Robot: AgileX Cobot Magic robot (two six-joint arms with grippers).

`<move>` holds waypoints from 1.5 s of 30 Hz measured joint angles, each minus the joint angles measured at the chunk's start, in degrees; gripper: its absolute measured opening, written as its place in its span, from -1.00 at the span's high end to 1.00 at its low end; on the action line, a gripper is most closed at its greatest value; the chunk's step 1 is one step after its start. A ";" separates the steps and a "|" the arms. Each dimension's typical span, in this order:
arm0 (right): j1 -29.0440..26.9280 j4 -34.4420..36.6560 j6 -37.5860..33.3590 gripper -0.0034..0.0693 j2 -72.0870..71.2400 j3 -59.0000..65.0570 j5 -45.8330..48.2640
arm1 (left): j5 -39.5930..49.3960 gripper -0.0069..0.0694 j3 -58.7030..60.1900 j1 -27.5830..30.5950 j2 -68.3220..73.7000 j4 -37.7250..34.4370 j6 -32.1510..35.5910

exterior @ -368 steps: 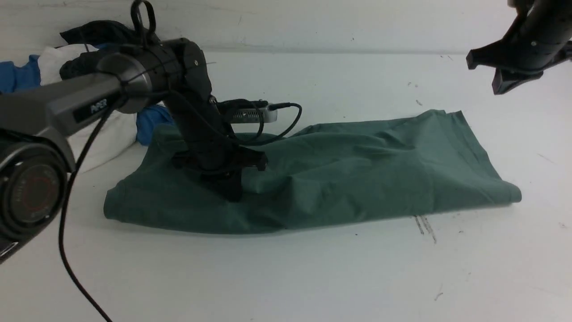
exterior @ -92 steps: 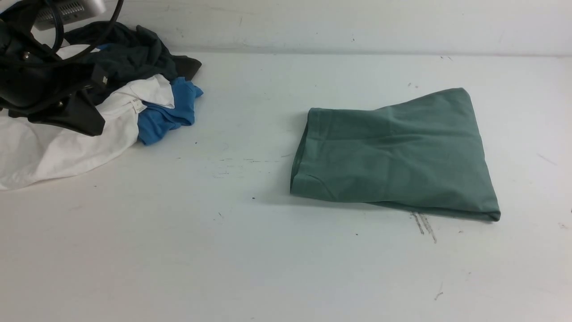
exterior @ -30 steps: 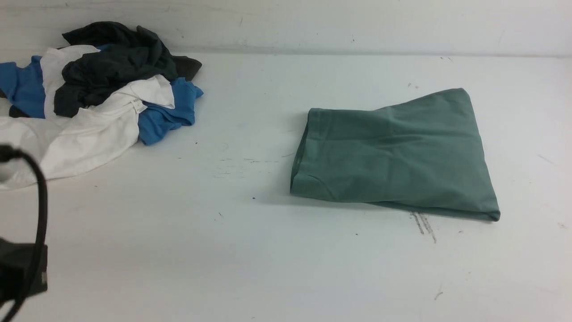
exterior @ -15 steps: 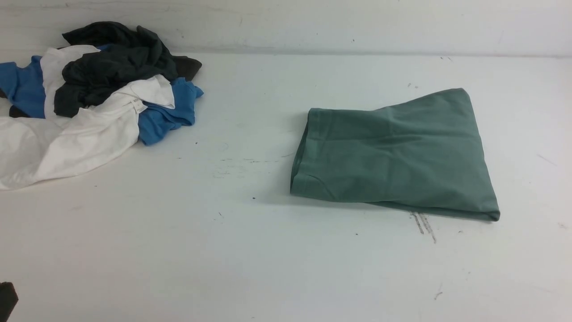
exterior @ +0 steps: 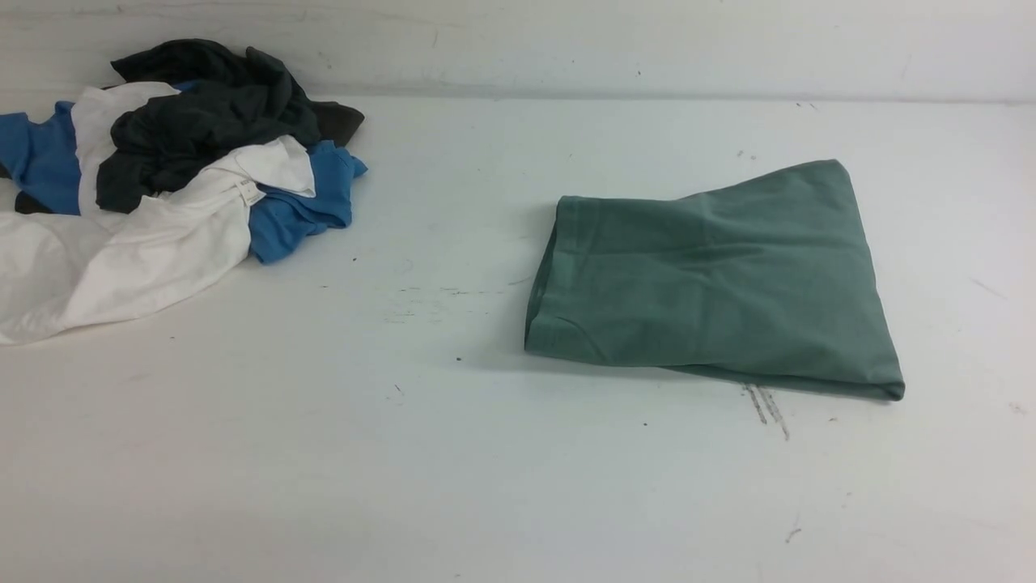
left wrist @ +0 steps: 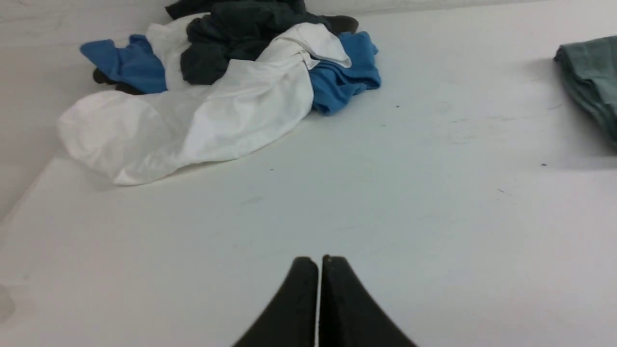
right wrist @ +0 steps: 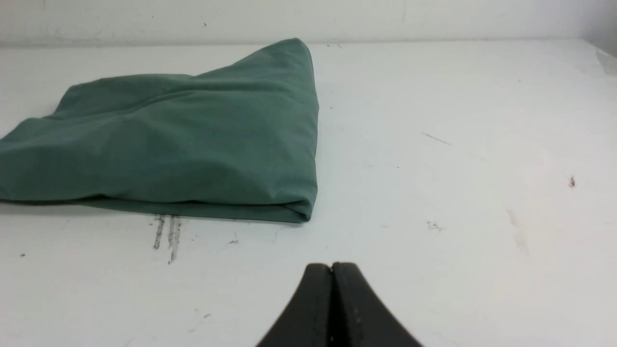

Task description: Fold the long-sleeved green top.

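left gripper (left wrist: 318,260): jaws pressed together, nothing between them; it hangs over bare table, with the pile off toward 11 o'clock and the top's edge at about 2 o'clock in its own view. Not in the front view.
right gripper (right wrist: 332,266): jaws closed tight, holding nothing; over bare table near the top's corner, not touching the cloth. Also absent from the front view.
top (exterior: 716,279): lies at about 3 o'clock of the front view's centre, well apart from the pile. It is a compact, roughly rectangular bundle in several layers, with a folded edge along its near side and no sleeves, neck or logo showing.
table (exterior: 453,453): white, scuffed; 3 short dark scratch marks (exterior: 765,409) sit just beside the top's near edge.
pile (exterior: 174,174): loose white, blue and dark garments at about 10 o'clock, near the back wall, not part of the job.
step: judged from the layout, the folding looks finished, or nearly so; both arms are clear of the cloth and drawn back toward the robot.
next move: probably none beyond resting. The far right corner flares wider than the left end, so if a neater result is wanted, 1 gripper would need to open, come down on that corner and tuck it in without dragging the layers apart.
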 joint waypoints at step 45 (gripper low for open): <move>0.00 0.00 -0.05 0.95 0.00 0.00 0.24 | -5.86 0.82 8.39 -5.51 -0.21 7.39 -9.15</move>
